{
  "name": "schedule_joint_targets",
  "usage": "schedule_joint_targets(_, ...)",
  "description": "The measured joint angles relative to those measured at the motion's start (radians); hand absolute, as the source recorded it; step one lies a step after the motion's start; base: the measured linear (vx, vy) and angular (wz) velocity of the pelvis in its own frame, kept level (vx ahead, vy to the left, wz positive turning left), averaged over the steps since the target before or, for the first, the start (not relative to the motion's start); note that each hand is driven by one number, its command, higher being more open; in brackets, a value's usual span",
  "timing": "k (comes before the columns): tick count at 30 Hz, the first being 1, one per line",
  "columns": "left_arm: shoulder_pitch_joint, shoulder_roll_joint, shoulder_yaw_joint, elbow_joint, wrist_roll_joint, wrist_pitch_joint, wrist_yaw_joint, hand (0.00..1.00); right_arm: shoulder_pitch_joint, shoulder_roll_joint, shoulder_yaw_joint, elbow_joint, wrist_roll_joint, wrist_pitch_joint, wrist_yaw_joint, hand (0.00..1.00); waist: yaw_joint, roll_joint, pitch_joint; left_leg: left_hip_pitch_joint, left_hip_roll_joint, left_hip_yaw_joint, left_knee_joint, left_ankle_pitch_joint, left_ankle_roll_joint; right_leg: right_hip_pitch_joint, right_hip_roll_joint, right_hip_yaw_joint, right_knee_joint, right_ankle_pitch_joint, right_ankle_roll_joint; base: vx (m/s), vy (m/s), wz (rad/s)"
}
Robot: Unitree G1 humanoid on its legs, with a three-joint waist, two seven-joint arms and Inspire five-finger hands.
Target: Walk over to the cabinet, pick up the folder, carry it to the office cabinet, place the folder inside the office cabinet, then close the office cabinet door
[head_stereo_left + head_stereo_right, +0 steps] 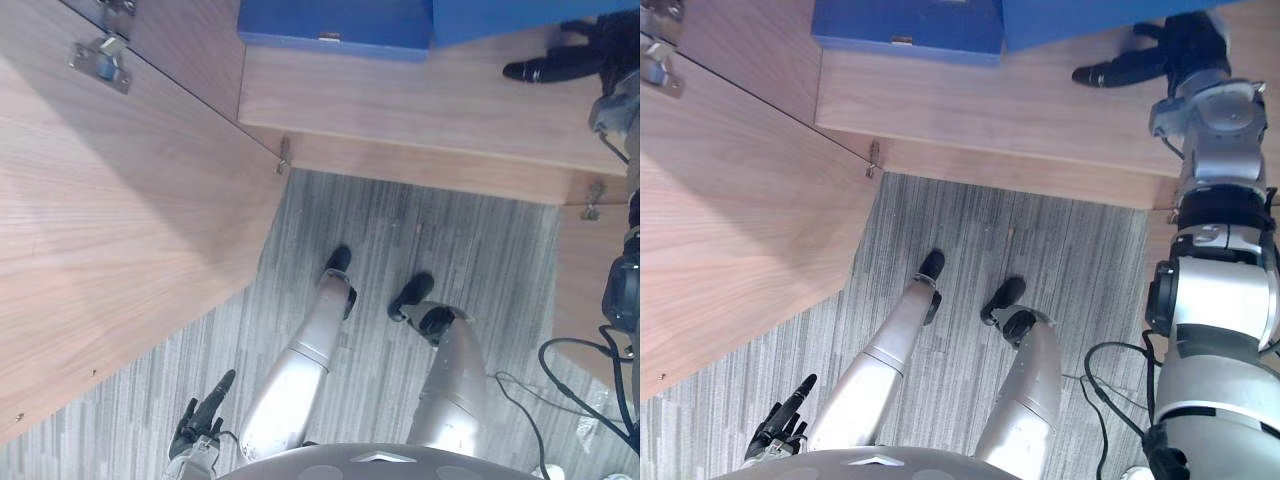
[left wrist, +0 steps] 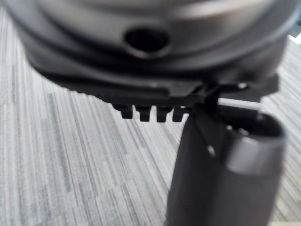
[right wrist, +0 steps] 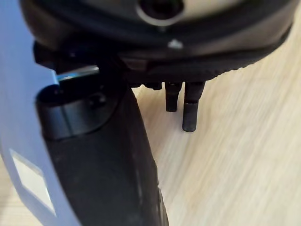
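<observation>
Folder (image 1: pixel 335 25) lies on the shelf (image 1: pixel 400 100) at 12 o'clock, so placing looks done. R hand (image 1: pixel 1185 50) at 2, just beside it, fingers straight, holding nothing. L hand (image 1: pixel 203 410) hangs loose at 7. Best next move, imo: draw R arm clear w/o nudging folder, then swing door (image 1: pixel 110 220) at 9 shut.

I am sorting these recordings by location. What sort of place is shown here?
Most likely an office or a similar workroom: a wood-grain cabinet with its door open on metal hinges, a blue folder lying inside it, and grey striped carpet on the floor.
</observation>
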Motion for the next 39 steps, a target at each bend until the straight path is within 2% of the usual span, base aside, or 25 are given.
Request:
schedule_joint_targets(2,0.0,0.012,0.0,0.0,0.0,0.0,-0.001,1.0,0.045,0.011,0.0,0.001,0.003,0.0,0.0,1.0,0.001,-0.015,-0.013,0.029,0.001,-0.003,-0.034,0.01,0.001,0.03,0.0,-0.009,-0.03,0.009,-0.002,0.0,0.075,0.05)
schedule_joint_targets(5,0.0,0.029,0.0,-0.003,0.0,0.0,-0.001,1.0,0.091,0.046,-0.019,0.001,0.003,0.001,0.003,1.0,0.003,-0.021,-0.024,0.073,0.015,-0.005,-0.08,0.022,0.006,0.083,0.014,-0.03,-0.091,0.033,-0.012,0.01,0.083,-0.05)
schedule_joint_targets(13,0.0,0.109,0.0,-0.014,0.0,-0.001,-0.013,1.0,0.224,0.152,-0.031,-0.001,0.001,0.001,0.009,1.0,0.002,-0.021,-0.064,0.228,0.049,-0.015,-0.239,0.065,0.011,0.256,0.052,-0.087,-0.278,0.089,-0.013,0.03,0.044,-0.04)
schedule_joint_targets(18,0.001,0.132,0.004,-0.013,0.001,-0.001,-0.017,1.0,0.307,0.193,-0.008,-0.019,-0.042,-0.001,0.031,1.0,0.004,-0.015,-0.087,0.304,0.069,-0.014,-0.288,0.073,0.014,0.345,0.073,-0.112,-0.354,0.11,-0.004,0.07,0.011,-0.02)
schedule_joint_targets(32,0.001,0.132,0.042,-0.011,0.036,-0.001,-0.03,1.0,0.325,0.235,0.013,-0.028,-0.084,0.0,0.037,1.0,0.007,-0.012,-0.083,0.324,0.104,0.056,-0.286,0.068,0.022,0.362,0.076,-0.107,-0.356,0.111,-0.015,0.03,0.019,-0.07)
schedule_joint_targets(34,0.001,0.132,0.04,-0.011,0.036,-0.001,-0.028,1.0,0.324,0.245,0.076,-0.054,-0.145,-0.001,0.021,1.0,0.001,-0.011,-0.081,0.324,0.11,0.06,-0.284,0.067,0.022,0.362,0.082,-0.106,-0.359,0.113,-0.016,0.03,0.007,-0.1)
schedule_joint_targets(36,0.001,0.132,0.028,-0.01,0.036,-0.002,-0.023,1.0,0.328,0.27,0.187,-0.102,-0.271,0.002,-0.011,1.0,-0.005,-0.014,-0.074,0.325,0.12,0.069,-0.282,0.062,0.023,0.362,0.09,-0.103,-0.363,0.116,-0.017,0.03,-0.001,-0.19)
schedule_joint_targets(37,-0.001,0.132,-0.003,-0.003,0.036,-0.003,-0.009,1.0,0.353,0.283,0.283,-0.151,-0.422,0.005,-0.067,1.0,-0.009,-0.015,-0.07,0.329,0.128,0.077,-0.281,0.057,0.021,0.362,0.097,-0.096,-0.365,0.117,-0.017,0.04,-0.004,-0.18)
schedule_joint_targets(39,-0.001,0.132,-0.025,0.008,0.037,-0.002,-0.002,1.0,0.369,0.293,0.345,-0.186,-0.511,0.01,-0.095,1.0,-0.016,-0.017,-0.069,0.332,0.136,0.082,-0.28,0.054,0.019,0.362,0.107,-0.09,-0.371,0.12,-0.018,0.04,-0.013,-0.19)
